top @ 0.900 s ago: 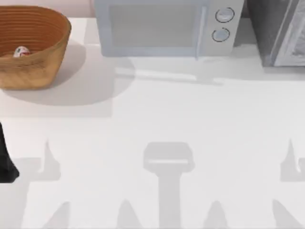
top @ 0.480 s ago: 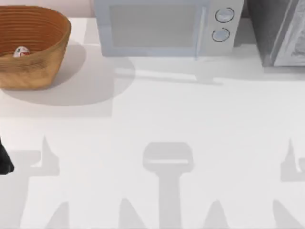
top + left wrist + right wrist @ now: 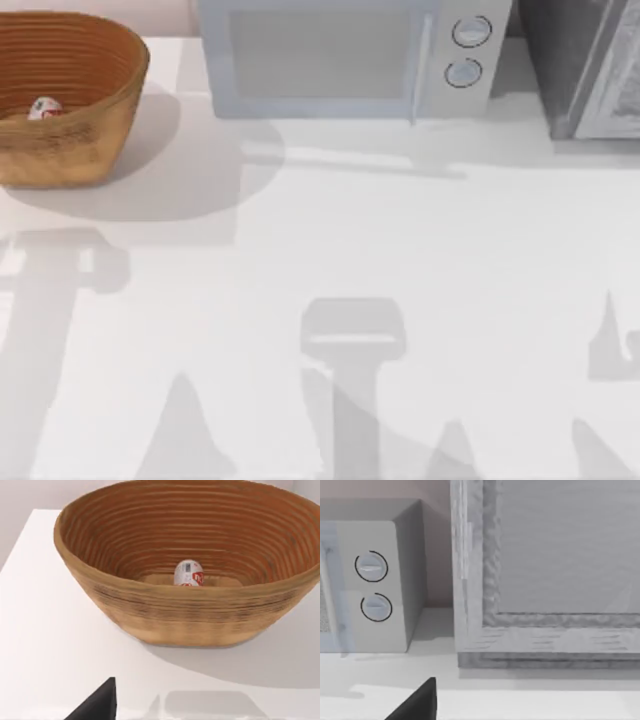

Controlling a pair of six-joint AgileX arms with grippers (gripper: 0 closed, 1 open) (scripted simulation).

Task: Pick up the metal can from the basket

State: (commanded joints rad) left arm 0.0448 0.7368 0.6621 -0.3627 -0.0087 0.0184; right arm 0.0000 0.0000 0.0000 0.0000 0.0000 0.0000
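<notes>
The orange-brown wicker basket (image 3: 95,135) stands at the table's far left corner. Inside it, on the bottom, sits the small metal can (image 3: 43,108), white with red marks. In the left wrist view the basket (image 3: 190,620) is seen from the side and slightly above, a short way ahead, with the can (image 3: 189,574) upright against the ribbed inner wall. A dark tip of my left gripper (image 3: 99,705) pokes in at that view's lower edge, well short of the basket. A dark tip of my right gripper (image 3: 419,702) faces the back right of the table.
A pale microwave (image 3: 340,60) with two round knobs stands at the back centre, also seen in the right wrist view (image 3: 370,580). A grey cabinet (image 3: 590,70) fills the back right corner. The white table (image 3: 400,260) lies open in front of them.
The dark part of my left arm at the top view's left edge has slid out of sight. Its shadow now reaches up the table toward the basket. The can and basket have not moved.
</notes>
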